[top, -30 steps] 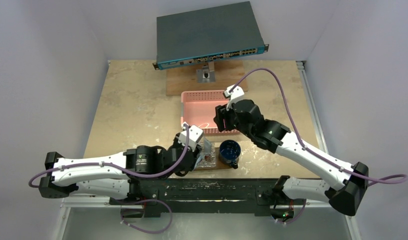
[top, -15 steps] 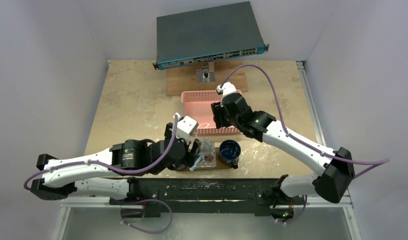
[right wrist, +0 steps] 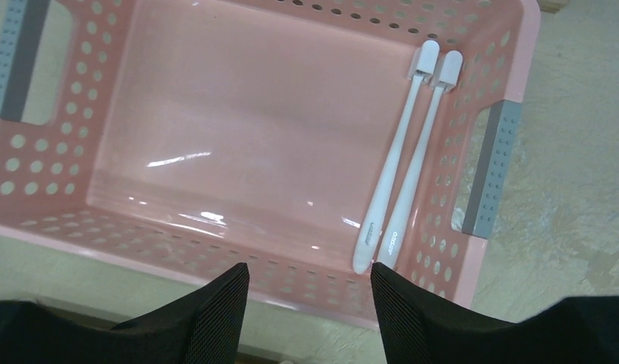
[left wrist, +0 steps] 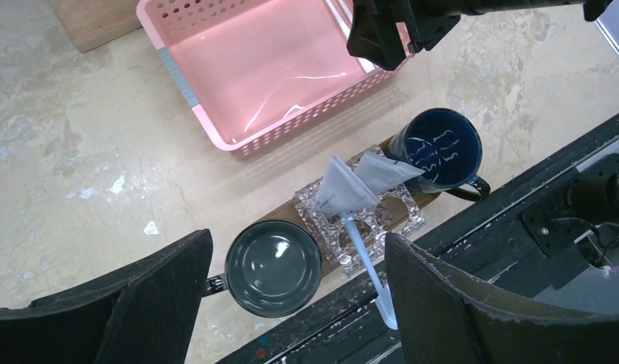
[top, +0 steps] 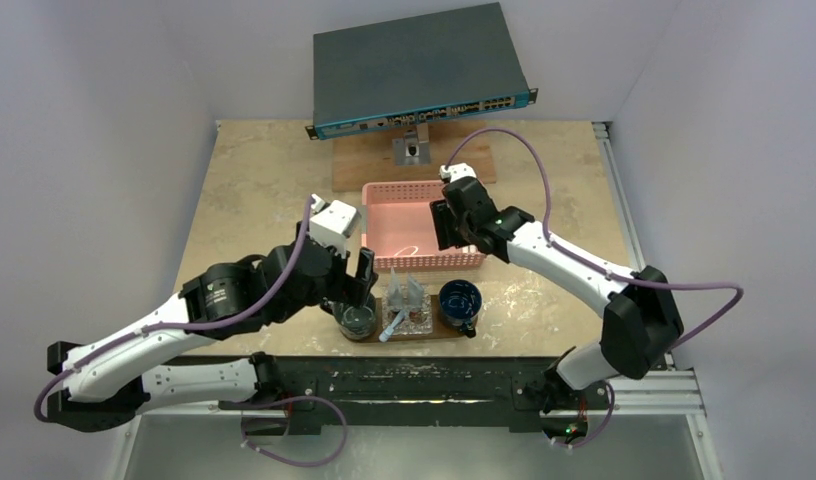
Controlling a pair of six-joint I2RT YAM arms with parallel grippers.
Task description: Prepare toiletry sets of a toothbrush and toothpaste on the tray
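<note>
Toothbrushes [right wrist: 397, 152]: two are lying side by side along the basket's [right wrist: 511, 45] right wall, heads pointing toward the desk's far edge.
Bearing: they are sitting just ahead and right of your right fingers [right wrist: 310, 299], long axis running nearly along your reach.
Right fingers: hovering part-spread, holding nothing.
Left fingers [left wrist: 295, 250]: standing wide, empty, over the tray [left wrist: 287, 214] at the near edge.
Nearer arm: right.

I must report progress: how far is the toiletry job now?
Done: two tubes and one toothbrush rest on the dish on the tray. In hand: nothing; the left claw hangs open above them, the right claw open over the basket. Left: two toothbrushes in the basket.
</note>
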